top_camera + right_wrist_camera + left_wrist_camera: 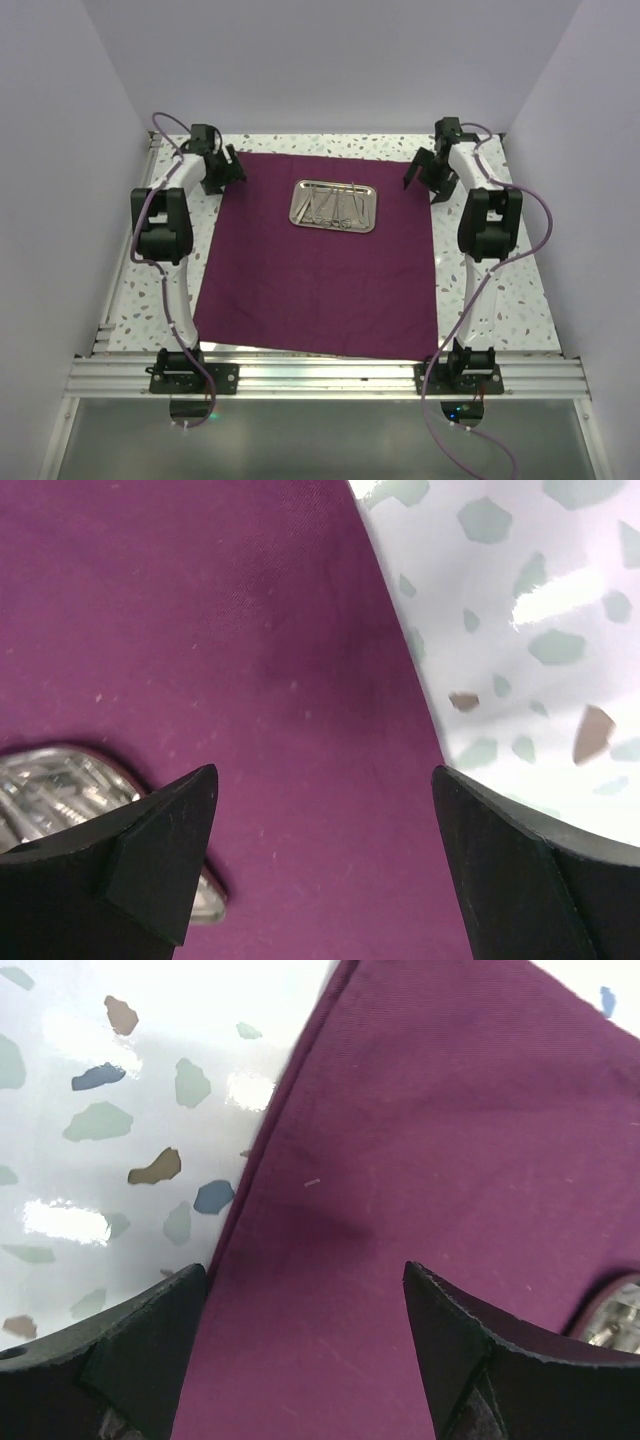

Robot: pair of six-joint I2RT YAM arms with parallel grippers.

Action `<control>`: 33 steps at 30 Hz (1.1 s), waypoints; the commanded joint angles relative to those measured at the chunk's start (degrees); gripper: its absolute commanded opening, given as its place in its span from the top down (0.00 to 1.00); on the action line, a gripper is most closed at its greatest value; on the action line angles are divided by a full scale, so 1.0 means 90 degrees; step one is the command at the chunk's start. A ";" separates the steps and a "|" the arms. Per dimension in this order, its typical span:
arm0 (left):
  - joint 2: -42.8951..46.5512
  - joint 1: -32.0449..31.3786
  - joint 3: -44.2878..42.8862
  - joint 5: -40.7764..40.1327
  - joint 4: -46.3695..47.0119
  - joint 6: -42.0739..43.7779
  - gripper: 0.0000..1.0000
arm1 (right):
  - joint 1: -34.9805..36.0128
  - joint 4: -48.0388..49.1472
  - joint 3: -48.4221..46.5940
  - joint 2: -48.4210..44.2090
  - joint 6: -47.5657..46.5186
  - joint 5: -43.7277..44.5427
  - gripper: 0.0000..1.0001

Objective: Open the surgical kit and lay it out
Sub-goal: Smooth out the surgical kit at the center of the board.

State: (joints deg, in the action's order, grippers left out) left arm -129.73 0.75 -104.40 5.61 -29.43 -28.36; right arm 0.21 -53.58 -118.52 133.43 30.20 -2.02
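The plum cloth wrap (pixel 320 260) lies spread flat on the table. The shiny steel tray (pixel 334 205) sits on its far half with slim silver ring-handled instruments (pixel 333 207) inside it. My left gripper (pixel 232 170) is open and empty over the cloth's far left edge (pixel 420 1140). My right gripper (pixel 418 172) is open and empty over the far right edge (pixel 230 630). A corner of the tray shows in the right wrist view (pixel 60 780) and at the edge of the left wrist view (pixel 615 1320).
The speckled white tabletop (pixel 510 290) borders the cloth on both sides. White walls enclose the back and sides. An aluminium rail (pixel 320 378) with the arm bases runs along the near edge.
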 commanded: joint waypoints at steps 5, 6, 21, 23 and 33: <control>-0.0477 -0.0006 -0.0529 -0.0320 -0.0215 0.0114 0.19 | -0.0013 0.0563 -0.0005 0.0399 0.0083 0.0049 0.10; -0.0517 -0.0006 -0.0529 -0.0282 -0.0245 0.0046 0.21 | -0.0004 0.0573 -0.0044 0.0458 0.0073 0.0020 0.12; -0.0800 -0.0211 -0.0881 -0.0348 -0.0607 0.0016 1.00 | -0.0013 0.0954 -0.0950 0.1395 0.0424 -0.0683 1.00; -0.0694 -0.0143 -0.0871 -0.0466 -0.0646 -0.0003 1.00 | -0.0004 0.0934 -0.1321 0.1639 0.0473 -0.0742 1.00; -0.0488 0.0404 -0.1123 -0.1013 -0.0695 -0.0120 1.00 | 0.0104 0.0729 -0.1774 0.1953 0.0659 -0.0616 1.00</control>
State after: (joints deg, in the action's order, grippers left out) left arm -135.24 1.58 -111.37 1.02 -33.63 -29.32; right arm 0.54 -46.02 -137.47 150.19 35.73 -10.02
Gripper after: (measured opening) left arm 0.018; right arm 0.025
